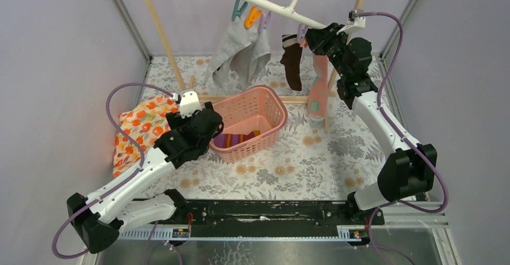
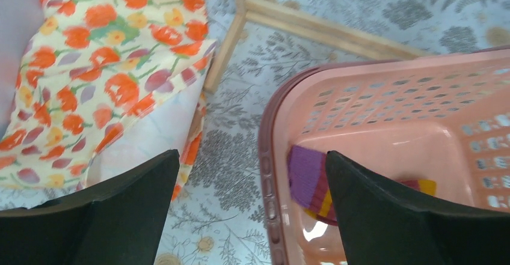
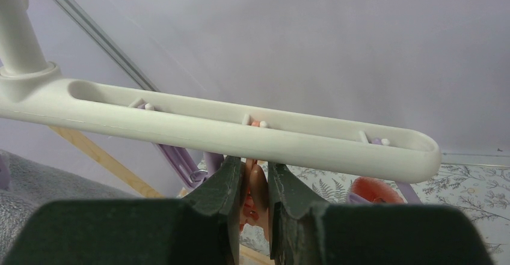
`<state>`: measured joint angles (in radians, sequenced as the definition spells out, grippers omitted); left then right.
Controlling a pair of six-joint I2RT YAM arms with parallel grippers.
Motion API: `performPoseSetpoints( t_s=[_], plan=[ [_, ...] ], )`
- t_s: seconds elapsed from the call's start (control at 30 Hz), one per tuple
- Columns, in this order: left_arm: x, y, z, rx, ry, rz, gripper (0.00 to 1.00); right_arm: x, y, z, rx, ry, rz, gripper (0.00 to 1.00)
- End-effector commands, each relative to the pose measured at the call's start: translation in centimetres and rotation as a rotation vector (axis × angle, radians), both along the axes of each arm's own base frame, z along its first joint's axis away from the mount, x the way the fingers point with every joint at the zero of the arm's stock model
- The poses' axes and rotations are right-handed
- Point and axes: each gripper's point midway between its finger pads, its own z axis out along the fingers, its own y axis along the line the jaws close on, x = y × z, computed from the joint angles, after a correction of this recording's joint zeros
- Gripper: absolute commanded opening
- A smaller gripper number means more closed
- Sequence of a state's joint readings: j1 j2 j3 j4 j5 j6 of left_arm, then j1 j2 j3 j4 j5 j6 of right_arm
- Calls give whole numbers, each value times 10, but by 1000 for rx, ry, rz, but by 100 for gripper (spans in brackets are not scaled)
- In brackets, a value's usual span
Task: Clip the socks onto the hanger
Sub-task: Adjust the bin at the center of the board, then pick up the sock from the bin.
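Left tool (image 2: pixel 251 157), spread wide, hovers over the basket (image 2: pixel 361 65) rim; the striped sock (image 2: pixel 307 178) lies just right of it, inside. Right tool (image 3: pixel 255 175) pinches a clip (image 3: pixel 258 191) under the hanger (image 3: pixel 240 130).

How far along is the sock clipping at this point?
Done: a dark brown sock and long pink sock hang under the white plastic bar hanger. In hand: the right gripper pinches a clip; the left gripper is open over the pink plastic basket. Left: the purple striped sock lies in it.
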<state>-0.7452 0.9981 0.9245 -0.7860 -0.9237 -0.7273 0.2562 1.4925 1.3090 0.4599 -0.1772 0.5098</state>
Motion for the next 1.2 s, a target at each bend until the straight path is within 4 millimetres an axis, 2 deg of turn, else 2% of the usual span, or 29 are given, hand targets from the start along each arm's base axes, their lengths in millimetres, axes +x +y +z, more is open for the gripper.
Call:
performPoseSetpoints(
  t_s=[0.0, 0.07, 0.1, 0.23, 0.4, 0.5, 0.57, 0.63, 0.67, 0.73, 0.8, 0.97, 1.17],
  plan=[
    [23, -30, 55, -108, -175, -102, 99, -3, 5, -79, -89, 230, 36, 0],
    [31, -53, 65, -136, -187, -210, 99, -2, 4, -80, -91, 232, 30, 0],
    [35, -61, 64, -134, -159, -232, 99, -2, 3, -81, -92, 236, 30, 0],
    [49, -94, 39, -58, -4, -277, 99, -1, 1, -81, -85, 236, 25, 0],
    [60, -123, 17, -63, 1, -319, 99, -2, -2, -85, -96, 238, 21, 0],
    [64, -129, 2, -115, -14, -331, 99, -2, -5, -84, -105, 236, 15, 0],
    [72, -130, -11, -227, 14, -360, 99, -2, -7, -84, -104, 234, 12, 0],
    [79, -124, -29, -361, 89, -324, 99, -2, -7, -84, -98, 233, 17, 0],
    [83, -116, -37, -371, 129, -284, 99, -2, -5, -84, -94, 233, 23, 0],
    [88, -102, -53, -264, 207, -225, 99, -3, -5, -85, -87, 237, 28, 0],
    [89, -98, -65, -198, 261, -200, 99, -4, -5, -86, -85, 235, 27, 0],
    [85, -114, -102, -184, 347, -207, 99, -2, -6, -87, -83, 238, 25, 0],
    [63, -130, -151, -183, 464, -217, 99, 0, -8, -91, -84, 247, 22, 0]
  ],
)
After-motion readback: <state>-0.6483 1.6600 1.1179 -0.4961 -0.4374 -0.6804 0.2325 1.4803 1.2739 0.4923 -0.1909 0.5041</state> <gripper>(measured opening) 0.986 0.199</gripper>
